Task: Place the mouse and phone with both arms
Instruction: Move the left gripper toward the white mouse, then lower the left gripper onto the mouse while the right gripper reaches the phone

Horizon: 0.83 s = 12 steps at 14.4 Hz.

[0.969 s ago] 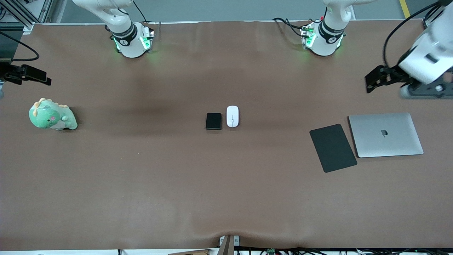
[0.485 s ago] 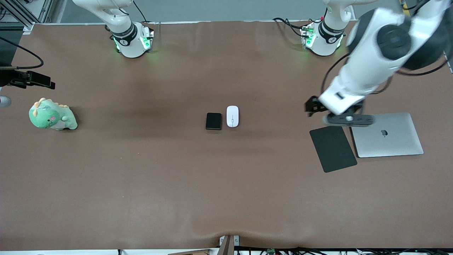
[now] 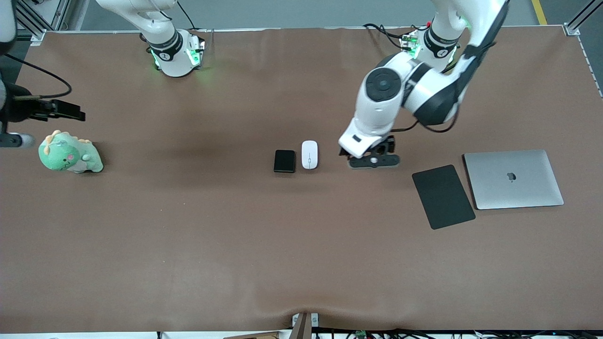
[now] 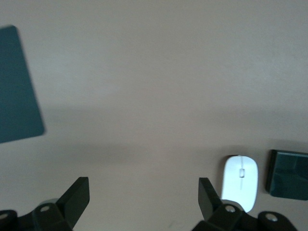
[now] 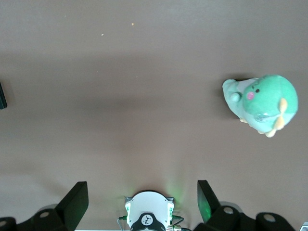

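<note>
The white mouse (image 3: 309, 154) lay mid-table, touching-close beside the black phone (image 3: 284, 161). The left gripper (image 3: 373, 160), wide open and empty, hovered near the mouse; it should centre squarely overhead before descending. The right gripper (image 5: 139, 204) waited open and empty near a plush toy (image 3: 69, 153).

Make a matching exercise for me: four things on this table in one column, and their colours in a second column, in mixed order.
Things:
1. mouse
2. phone
3. laptop
4. plush dinosaur

Colours:
A. silver
B. green
C. white
D. black

Pairs: 1-C, 2-D, 3-A, 4-B
</note>
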Tool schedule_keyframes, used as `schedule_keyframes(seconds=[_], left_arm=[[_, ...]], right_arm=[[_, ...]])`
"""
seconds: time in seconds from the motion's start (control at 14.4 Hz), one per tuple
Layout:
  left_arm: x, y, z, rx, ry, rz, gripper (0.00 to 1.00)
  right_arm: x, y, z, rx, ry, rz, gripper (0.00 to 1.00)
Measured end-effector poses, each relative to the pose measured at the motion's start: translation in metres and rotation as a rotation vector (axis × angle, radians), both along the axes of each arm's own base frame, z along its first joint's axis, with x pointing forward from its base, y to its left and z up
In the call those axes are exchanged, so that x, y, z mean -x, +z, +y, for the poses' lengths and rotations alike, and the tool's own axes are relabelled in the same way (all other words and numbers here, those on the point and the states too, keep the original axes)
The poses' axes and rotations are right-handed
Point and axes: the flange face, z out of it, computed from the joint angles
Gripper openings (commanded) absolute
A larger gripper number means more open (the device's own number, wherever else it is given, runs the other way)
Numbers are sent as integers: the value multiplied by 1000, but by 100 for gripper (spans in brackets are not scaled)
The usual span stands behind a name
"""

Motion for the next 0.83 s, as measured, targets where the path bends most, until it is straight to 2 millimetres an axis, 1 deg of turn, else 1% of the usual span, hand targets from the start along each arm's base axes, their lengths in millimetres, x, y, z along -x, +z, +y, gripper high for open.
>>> schedule_keyframes(seconds=[0.14, 0.21, 0.35, 0.42, 0.48, 0.62, 0.69, 0.83], left_arm=[[4, -22, -14, 22, 6, 12, 100], [4, -29, -16, 28, 7, 18, 100], [1, -35, -16, 38, 10, 20, 100], [0, -38, -17, 44, 11, 20, 100], [-1, -42, -18, 50, 16, 21, 100], [-1, -50, -20, 57, 20, 28, 100], [-1, -54, -20, 60, 20, 30, 100], [-1, -59, -21, 65, 20, 33, 100]], right_arm=[[-7, -16, 11, -16, 9, 12, 100], [-10, -22, 13, -34, -9, 14, 100], [-13, -30, 16, -43, -62, 17, 100], [-13, -33, 20, -43, -81, 20, 100], [-13, -36, 28, -41, -95, 20, 100], [-15, -41, 49, -28, -109, 14, 100], [-15, -48, 60, -20, -116, 13, 100], [-14, -62, 75, -13, -113, 16, 100]])
